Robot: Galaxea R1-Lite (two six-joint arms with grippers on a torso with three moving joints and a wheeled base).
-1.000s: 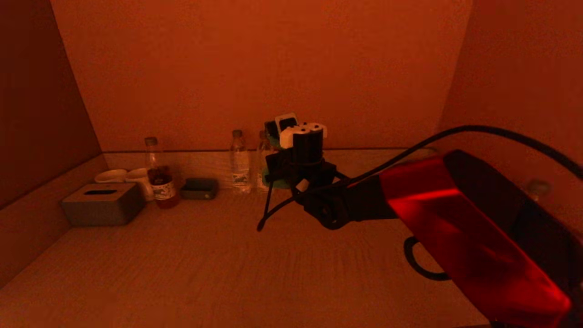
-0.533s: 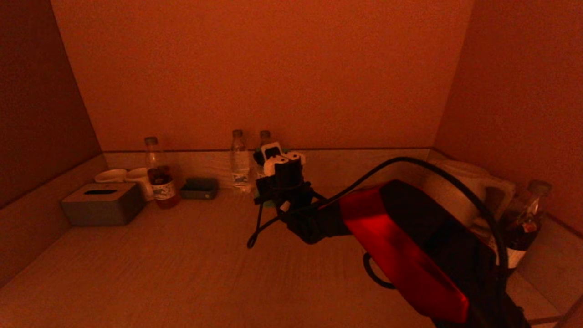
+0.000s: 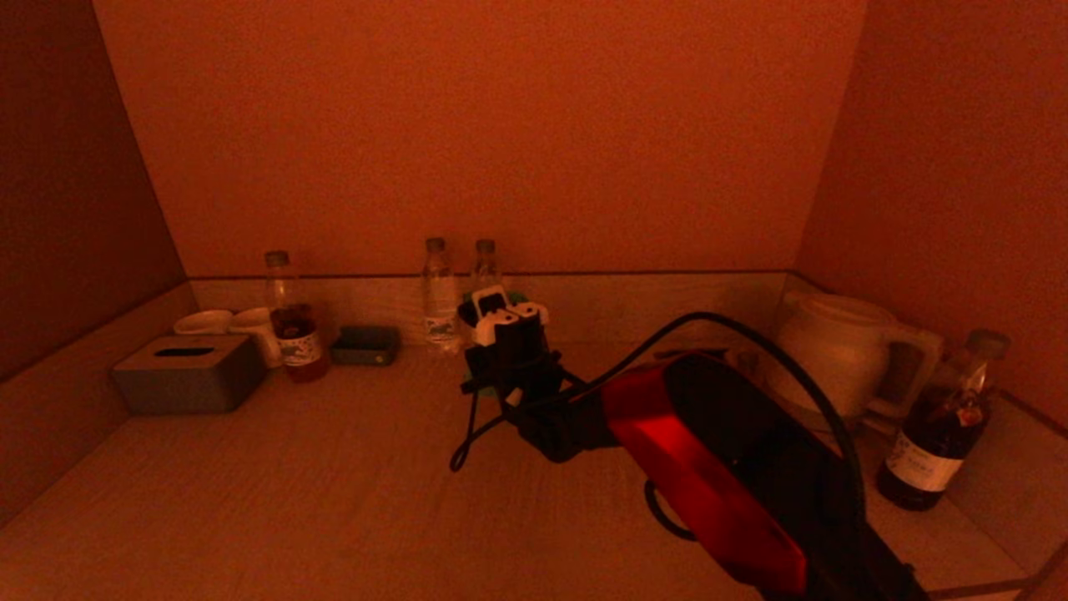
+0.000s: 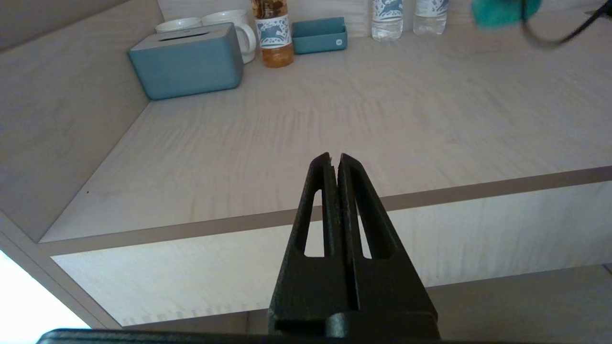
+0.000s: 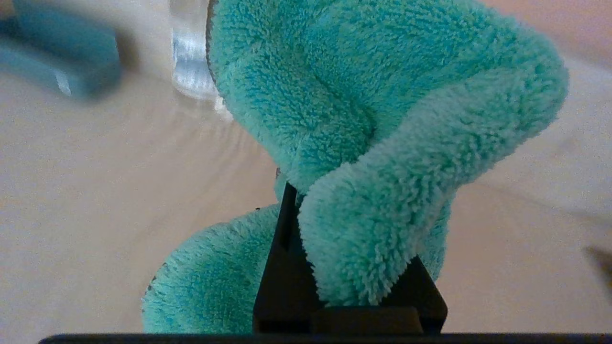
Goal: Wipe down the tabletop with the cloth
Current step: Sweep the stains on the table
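R hand is clamping the fuzzy green microfibre cloth tight, fingers together on a fold. Cloth is bunching into thick rolls ahead of the fingers, spilling to both sides of them; no clear long axis, can't tell whether it's touching the bench. In head view the R arm w/ its red-and-black shell is reaching toward the back of the pale wood-grain bench, hand pointing at the rear rim near two clear water bottles; only a sliver of cloth is showing there behind the hand. R wrist view is giving the cloth's texture and grip, which head view isn't. L wrist view is showing the L hand parked off the bench's front edge, fingers together, empty. Grey tissue box and white kettle are sitting at opposite sides.
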